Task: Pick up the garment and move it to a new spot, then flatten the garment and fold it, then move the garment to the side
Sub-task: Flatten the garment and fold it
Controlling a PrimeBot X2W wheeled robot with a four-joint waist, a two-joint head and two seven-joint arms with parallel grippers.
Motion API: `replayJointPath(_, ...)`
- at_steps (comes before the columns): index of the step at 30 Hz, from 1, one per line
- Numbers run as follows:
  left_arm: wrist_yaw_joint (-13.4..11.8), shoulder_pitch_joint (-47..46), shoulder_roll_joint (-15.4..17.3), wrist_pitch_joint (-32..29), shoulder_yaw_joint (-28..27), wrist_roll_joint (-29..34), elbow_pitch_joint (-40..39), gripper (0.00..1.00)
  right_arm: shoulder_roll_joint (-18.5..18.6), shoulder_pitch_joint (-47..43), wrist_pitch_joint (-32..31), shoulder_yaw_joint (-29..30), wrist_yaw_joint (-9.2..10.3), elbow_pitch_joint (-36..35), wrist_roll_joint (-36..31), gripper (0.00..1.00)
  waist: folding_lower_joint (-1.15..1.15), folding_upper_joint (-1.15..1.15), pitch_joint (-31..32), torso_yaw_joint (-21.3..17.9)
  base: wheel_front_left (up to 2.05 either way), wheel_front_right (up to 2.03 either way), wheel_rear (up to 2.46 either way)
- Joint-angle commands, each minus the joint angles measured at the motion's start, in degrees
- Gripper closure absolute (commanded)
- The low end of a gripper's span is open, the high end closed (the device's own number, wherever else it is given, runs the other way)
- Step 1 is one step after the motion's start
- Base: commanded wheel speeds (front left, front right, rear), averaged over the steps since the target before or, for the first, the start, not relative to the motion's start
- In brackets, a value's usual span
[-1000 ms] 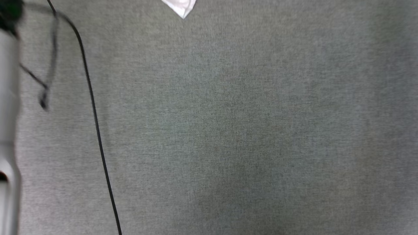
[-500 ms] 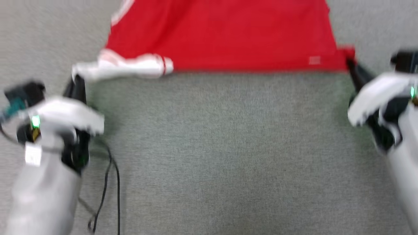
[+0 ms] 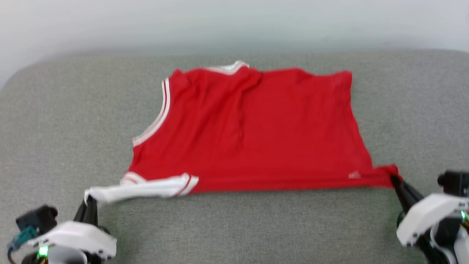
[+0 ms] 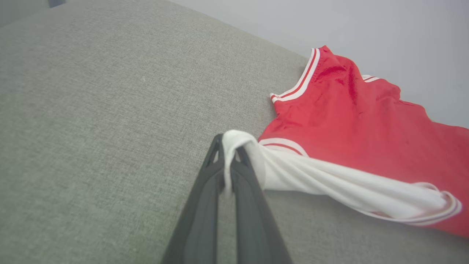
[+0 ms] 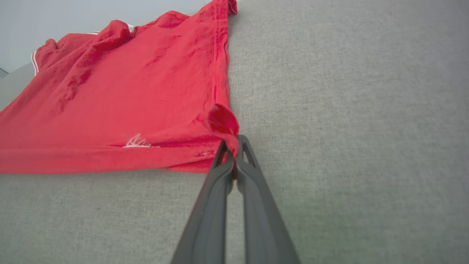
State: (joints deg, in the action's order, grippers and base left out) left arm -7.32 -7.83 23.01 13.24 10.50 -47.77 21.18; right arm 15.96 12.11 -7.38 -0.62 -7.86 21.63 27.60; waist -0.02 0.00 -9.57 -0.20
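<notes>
The red garment [image 3: 256, 128] lies spread on the grey cushioned surface, its plain red side up, with striped trim at the armhole and collar. Its near edge is stretched in a straight line between my two grippers. My left gripper [image 3: 89, 201] is shut on the tip of the white sleeve [image 4: 329, 183]. The left gripper [image 4: 229, 146] has white cloth wrapped over its fingertips. My right gripper [image 3: 395, 180] is shut on the garment's red bottom corner. In the right wrist view the right gripper [image 5: 231, 143] pinches a small fold of the garment [image 5: 110, 95].
The grey cushioned surface [image 3: 73, 121] extends around the garment on all sides, with a rounded far edge against a pale wall [image 3: 234, 22]. Open grey fabric lies between the garment's near edge and me.
The head camera has tilted up, bringing the whole garment and the far wall into view. Both grippers keep their hold on the sleeve and corner.
</notes>
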Motion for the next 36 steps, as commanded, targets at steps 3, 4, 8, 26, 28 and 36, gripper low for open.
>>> replayJointPath(3,-3.6,7.5,2.3,-1.8,-2.0,-1.0,-5.4,1.00,-1.6,-8.5,-3.2,5.8,0.71,-6.6,-2.2,1.00,0.02,0.00,3.9,0.2,0.00,0.00,0.00)
replayJointPath(4,-4.4,9.3,2.4,-2.3,-2.0,-1.3,-6.7,1.00,-2.4,-10.4,-4.3,7.0,0.71,-8.2,-2.6,1.00,0.02,0.00,4.5,0.4,0.00,0.00,0.00)
replayJointPath(8,-7.0,15.5,3.0,-4.5,-2.2,-1.8,-12.3,1.00,-6.2,-18.1,-8.1,11.1,0.71,-14.6,-4.5,1.00,0.02,0.00,6.2,1.0,0.00,0.00,0.00)
replayJointPath(26,-8.9,16.1,4.8,-10.2,1.7,0.2,-23.7,1.00,-11.9,-22.8,-15.0,11.3,0.43,-26.1,-9.0,1.00,0.02,0.00,5.1,0.8,0.00,0.00,0.00)
replayJointPath(28,-8.4,13.2,4.5,-10.4,2.6,0.8,-23.4,1.00,-11.4,-20.8,-15.4,10.2,0.42,-26.3,-9.7,1.00,0.02,0.00,3.7,0.6,0.00,0.00,0.00)
replayJointPath(36,-5.5,2.8,3.0,-10.8,5.6,2.4,-19.1,1.00,-9.5,-12.4,-15.9,7.7,0.42,-24.0,-10.6,1.00,0.02,0.00,-2.6,0.2,0.00,0.00,0.00)
